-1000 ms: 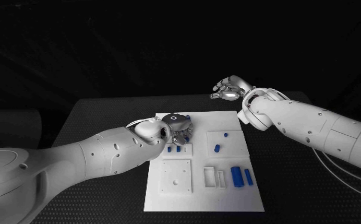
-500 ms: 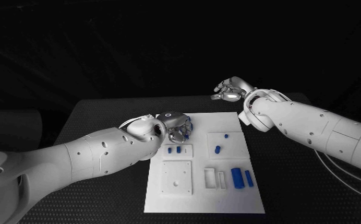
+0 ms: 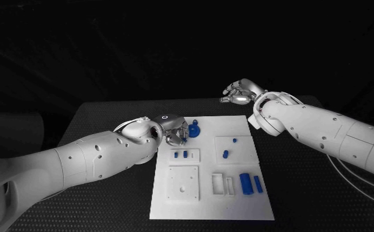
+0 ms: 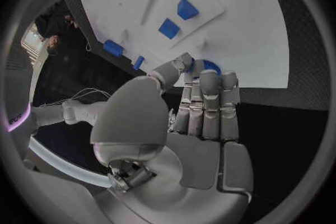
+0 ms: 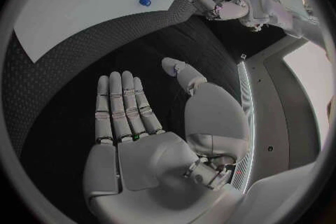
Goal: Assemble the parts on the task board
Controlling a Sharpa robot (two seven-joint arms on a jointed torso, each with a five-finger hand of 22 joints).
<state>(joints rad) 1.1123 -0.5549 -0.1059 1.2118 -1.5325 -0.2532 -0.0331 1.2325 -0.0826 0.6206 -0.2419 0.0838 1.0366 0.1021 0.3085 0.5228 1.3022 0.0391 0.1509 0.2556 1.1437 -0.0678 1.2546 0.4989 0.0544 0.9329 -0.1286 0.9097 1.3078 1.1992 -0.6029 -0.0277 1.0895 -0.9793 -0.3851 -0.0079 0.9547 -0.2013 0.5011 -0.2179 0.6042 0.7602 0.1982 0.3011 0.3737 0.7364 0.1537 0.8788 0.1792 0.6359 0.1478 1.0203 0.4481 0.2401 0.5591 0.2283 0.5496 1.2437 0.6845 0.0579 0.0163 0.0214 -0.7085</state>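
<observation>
From the head view you see the left robot hand (image 3: 178, 132) at the task board's (image 3: 210, 210) far left corner, beside a round blue part (image 3: 193, 131) — contact unclear. Your left wrist view shows that robot hand's fingers (image 4: 210, 102) curled, seemingly gripping a small blue piece, beside that part (image 4: 208, 66). The right robot hand (image 5: 150, 123) hovers flat and empty, fingers extended, over the black surface (image 5: 63, 84) — off the board.

The task board (image 3: 241, 202) looks like smooth matt white plastic; the parts (image 3: 245, 182) on it are smooth blue plastic. The surface (image 3: 101, 134) is black with a fine rough weave. The left hand (image 4: 199, 123) and the right hand (image 5: 140, 140) have a satin silvery metallic finish.
</observation>
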